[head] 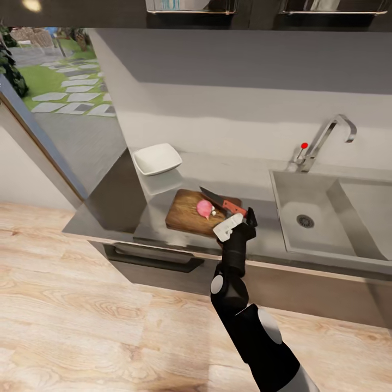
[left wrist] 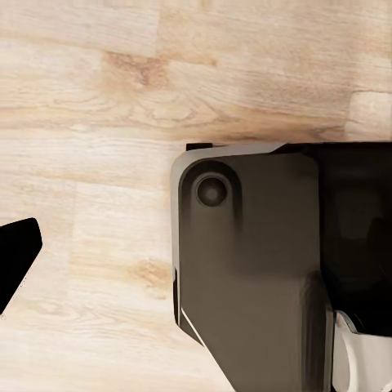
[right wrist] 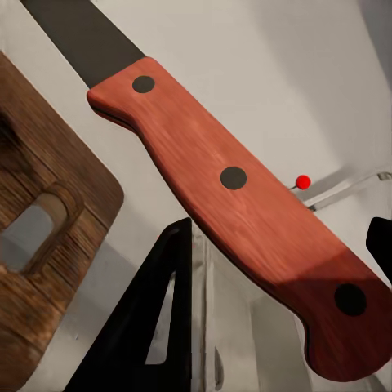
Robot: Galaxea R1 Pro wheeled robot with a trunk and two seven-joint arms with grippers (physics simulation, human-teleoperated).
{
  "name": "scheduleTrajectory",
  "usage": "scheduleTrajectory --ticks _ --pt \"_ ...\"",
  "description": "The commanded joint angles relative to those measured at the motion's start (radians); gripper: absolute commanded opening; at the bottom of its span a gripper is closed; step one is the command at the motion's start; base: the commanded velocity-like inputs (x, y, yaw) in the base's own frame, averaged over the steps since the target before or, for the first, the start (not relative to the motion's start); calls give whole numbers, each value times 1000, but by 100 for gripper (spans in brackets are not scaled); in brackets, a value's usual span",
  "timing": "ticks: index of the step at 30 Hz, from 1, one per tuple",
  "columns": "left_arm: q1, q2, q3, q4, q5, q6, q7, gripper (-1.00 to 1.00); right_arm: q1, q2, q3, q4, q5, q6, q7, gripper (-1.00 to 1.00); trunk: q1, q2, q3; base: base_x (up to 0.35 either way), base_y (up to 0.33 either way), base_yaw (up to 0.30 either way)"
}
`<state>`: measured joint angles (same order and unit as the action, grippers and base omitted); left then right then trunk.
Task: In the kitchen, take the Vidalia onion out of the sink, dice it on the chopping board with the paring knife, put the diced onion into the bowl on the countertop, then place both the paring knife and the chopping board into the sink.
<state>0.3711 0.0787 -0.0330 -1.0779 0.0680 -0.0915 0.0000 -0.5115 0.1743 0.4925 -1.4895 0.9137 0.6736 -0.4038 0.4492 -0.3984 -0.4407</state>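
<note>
grey counter (head: 163, 188) is running along a pale wall beneath dark wall cabinets, with pale wood floor (head: 81, 305) in front and a glass door at the left showing a garden. on the counter a brown chopping board (head: 188, 215) is lying with the pinkish vidalia onion (head: 204, 207) sitting whole on it. the paring knife (head: 220, 202) is stretching across the board's far right corner, its dark blade pointing toward the wall and its red handle toward the robot's right arm. the right gripper (head: 241, 218) is hanging just at the handle's end; in the right wrist view the red handle (right wrist: 245, 204) with three dark rivets is lying between the black fingers (right wrist: 159, 327), which are spread apart, with no contact visible. a white bowl (head: 157, 158) is sitting near the wall, behind and left of the board. the sink (head: 326, 218) is lying to the right, with its chrome tap (head: 326, 139) and red knob (head: 304, 145). in the left wrist view a dark finger (left wrist: 18, 257) is showing over the floor beside the robot's dark base (left wrist: 253, 269); whether the left fingers are open or closed cannot be told.
</note>
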Motion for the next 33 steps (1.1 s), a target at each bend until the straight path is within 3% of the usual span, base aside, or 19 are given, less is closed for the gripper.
scheduleTrajectory --ticks 1,33 --pt "0 1 -2 0 7 -2 0 100 -1 0 1 0 2 6 0 -100 1 -2 -1 128 209 0" --pt "0 1 -2 0 7 -2 0 100 -1 0 1 26 -4 6 0 -100 1 -2 -13 6 9 0"
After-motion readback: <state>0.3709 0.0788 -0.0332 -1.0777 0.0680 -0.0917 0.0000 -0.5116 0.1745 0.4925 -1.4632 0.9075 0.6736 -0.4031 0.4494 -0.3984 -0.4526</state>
